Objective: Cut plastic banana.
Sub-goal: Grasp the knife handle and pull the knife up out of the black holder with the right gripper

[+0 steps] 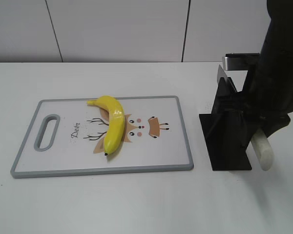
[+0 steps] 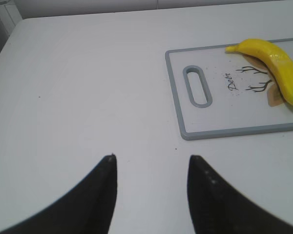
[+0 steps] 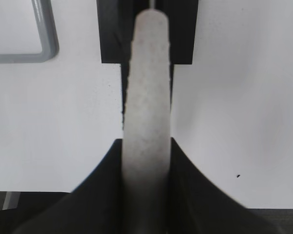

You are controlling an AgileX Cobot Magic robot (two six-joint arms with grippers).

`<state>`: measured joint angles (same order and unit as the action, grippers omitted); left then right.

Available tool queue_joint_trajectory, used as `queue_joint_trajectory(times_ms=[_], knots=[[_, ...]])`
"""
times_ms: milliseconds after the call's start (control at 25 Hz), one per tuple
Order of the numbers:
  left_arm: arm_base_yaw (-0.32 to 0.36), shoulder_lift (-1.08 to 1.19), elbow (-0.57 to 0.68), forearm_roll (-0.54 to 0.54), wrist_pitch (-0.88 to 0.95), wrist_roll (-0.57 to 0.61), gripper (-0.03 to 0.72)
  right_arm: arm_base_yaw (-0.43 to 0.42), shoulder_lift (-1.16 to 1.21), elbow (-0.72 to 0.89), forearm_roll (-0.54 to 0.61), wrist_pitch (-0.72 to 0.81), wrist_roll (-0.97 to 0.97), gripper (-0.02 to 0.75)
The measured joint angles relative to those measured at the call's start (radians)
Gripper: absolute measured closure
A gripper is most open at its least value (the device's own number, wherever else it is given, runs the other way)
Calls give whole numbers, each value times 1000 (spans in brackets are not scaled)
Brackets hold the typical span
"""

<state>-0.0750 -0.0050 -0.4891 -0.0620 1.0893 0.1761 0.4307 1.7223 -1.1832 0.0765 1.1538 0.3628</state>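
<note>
The plastic banana point(image 1: 115, 124) is bright yellow and curved. It lies on a white cutting board point(image 1: 63, 156) with a grey rim, black tip toward the front. It also shows at the right edge of the left wrist view point(image 2: 278, 61). My right gripper point(image 3: 146, 141) is shut on the white knife handle point(image 3: 147, 87), which sticks out of a black knife holder point(image 1: 229, 141) to the right of the board. In the exterior view the handle point(image 1: 262, 151) points down and forward under my right gripper point(image 1: 271, 122). My left gripper point(image 2: 151, 157) is open and empty over bare table, left of the board point(image 2: 219, 117).
The board has a handle slot point(image 1: 46, 131) at its left end and a deer drawing under the banana. A corner of the board point(image 3: 44, 48) shows in the right wrist view, left of the holder point(image 3: 110, 34). A white wall stands behind the table.
</note>
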Motion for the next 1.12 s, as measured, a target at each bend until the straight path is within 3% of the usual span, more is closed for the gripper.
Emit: queue_joint_trajectory(times_ms=[760, 1120], knots=[[0, 0, 0, 0, 0, 0, 262, 0, -208, -2, -3, -14, 4, 569], [0, 0, 0, 0, 0, 0, 263, 0, -290, -139, -12, 15, 4, 569]])
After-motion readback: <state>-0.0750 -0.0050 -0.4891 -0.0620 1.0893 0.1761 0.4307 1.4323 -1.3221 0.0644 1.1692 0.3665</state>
